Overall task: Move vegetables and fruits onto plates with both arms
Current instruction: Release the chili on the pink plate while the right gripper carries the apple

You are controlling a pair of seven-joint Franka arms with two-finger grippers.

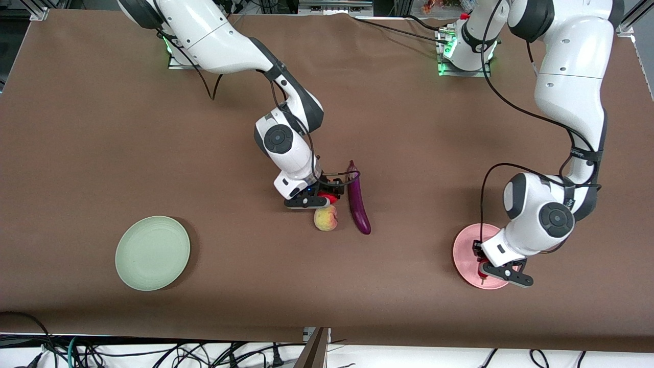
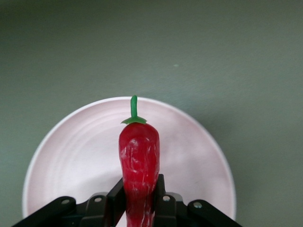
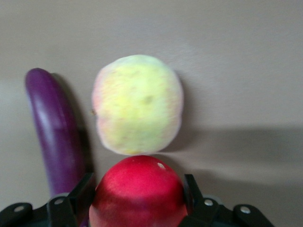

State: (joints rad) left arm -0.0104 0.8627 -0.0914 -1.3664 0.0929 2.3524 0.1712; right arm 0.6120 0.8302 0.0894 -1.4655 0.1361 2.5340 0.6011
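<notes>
Going across the front view from the right arm's end of the table, the mint green plate [image 1: 152, 252] lies bare, with nothing on it yet. Near the table's middle, the right gripper [image 1: 318, 198] is just above the table and has its fingers clamped on the deep red fruit [image 3: 138, 191], one pad on each side of it, as the right wrist view shows. The yellowish-green fruit [image 1: 325, 218] with its pink blush sits on the table touching or just beside the red one, nearer the front camera. The purple eggplant [image 1: 358, 198] lies on the cloth just beside both fruits, toward the left arm's end, untouched.

At the left arm's end, the pink plate [image 1: 469, 255] also carries nothing so far. The left gripper [image 1: 491, 270] hangs over it, fingers squeezed tight on the red chili pepper [image 2: 138, 163], which points stem-first over the plate's middle in the left wrist view.

Judging from this, no item has been delivered yet. The chili looks closest to done, needing only a release onto the pink plate. The red fruit seems freshly gripped and has to be carried, likely to the mint plate. The yellowish-green fruit and the eggplant remain to be picked up afterward.
</notes>
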